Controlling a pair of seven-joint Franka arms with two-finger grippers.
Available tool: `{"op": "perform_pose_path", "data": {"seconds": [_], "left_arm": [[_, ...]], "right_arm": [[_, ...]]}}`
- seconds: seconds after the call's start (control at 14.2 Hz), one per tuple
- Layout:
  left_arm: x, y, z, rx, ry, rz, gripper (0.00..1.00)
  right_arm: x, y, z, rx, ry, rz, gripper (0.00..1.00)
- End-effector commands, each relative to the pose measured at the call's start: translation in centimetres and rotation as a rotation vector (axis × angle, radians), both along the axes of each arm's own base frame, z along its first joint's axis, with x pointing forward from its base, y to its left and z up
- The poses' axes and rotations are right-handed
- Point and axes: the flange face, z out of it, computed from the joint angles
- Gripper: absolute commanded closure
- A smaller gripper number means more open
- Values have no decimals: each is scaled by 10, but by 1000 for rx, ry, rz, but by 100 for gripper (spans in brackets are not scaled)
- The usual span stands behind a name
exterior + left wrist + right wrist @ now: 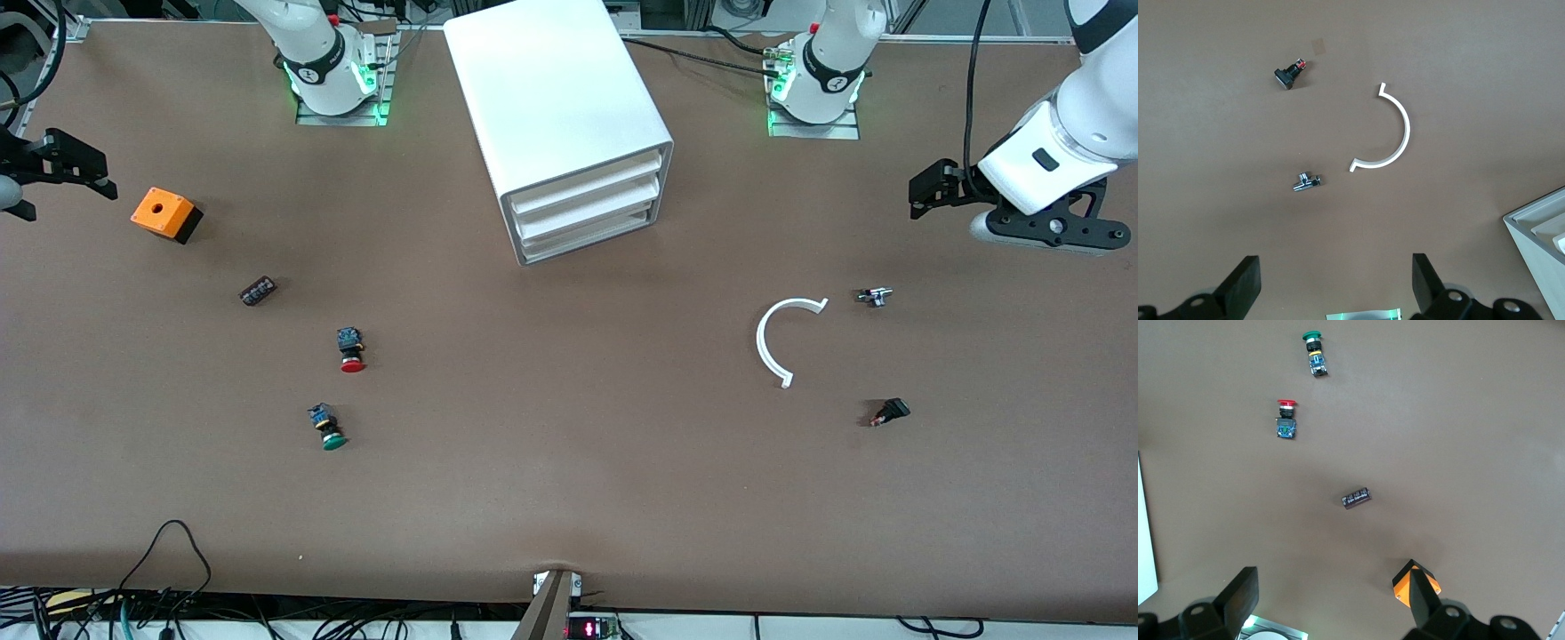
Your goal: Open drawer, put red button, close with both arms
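Starting layout. The red button [352, 351] lies on the table [569, 462] toward the right arm's end, farther from the front camera than the green button [327, 428]. Left gripper [1335, 283] and right gripper [1331, 600] hang with jaws open. The drawer cabinet [569, 133] is closed. Risk: seizing the look-alike green button.

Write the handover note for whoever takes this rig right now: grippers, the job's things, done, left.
Left gripper: open, empty, up over the left arm's end of the table.
Right gripper: open, empty, up near the orange box at the right arm's end.
Red button: lying on the table, the green button nearer the front camera.
Drawer unit: all three drawers shut.
Done: nothing.
Left: open a drawer, put the red button in, close it with both arms.
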Motion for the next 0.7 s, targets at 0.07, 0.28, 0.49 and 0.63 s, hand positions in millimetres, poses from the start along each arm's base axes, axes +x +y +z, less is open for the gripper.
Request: {"op": "perform_pose_path", "data": {"seconds": [0.07, 0.28, 0.49, 0.63], "left_arm": [[-3, -1, 3, 5, 5, -20, 0], [-3, -1, 3, 5, 5, -18, 0], [-4, -1, 3, 6, 11, -19, 0], [-4, -1, 3, 6, 12, -19, 0]], "right_arm": [[-2, 0, 5, 16, 12, 11, 0], [-2, 2, 7, 16, 9, 9, 0], [0, 2, 6, 13, 3, -2, 0], [11, 3, -11, 2, 17, 0, 0]]}}
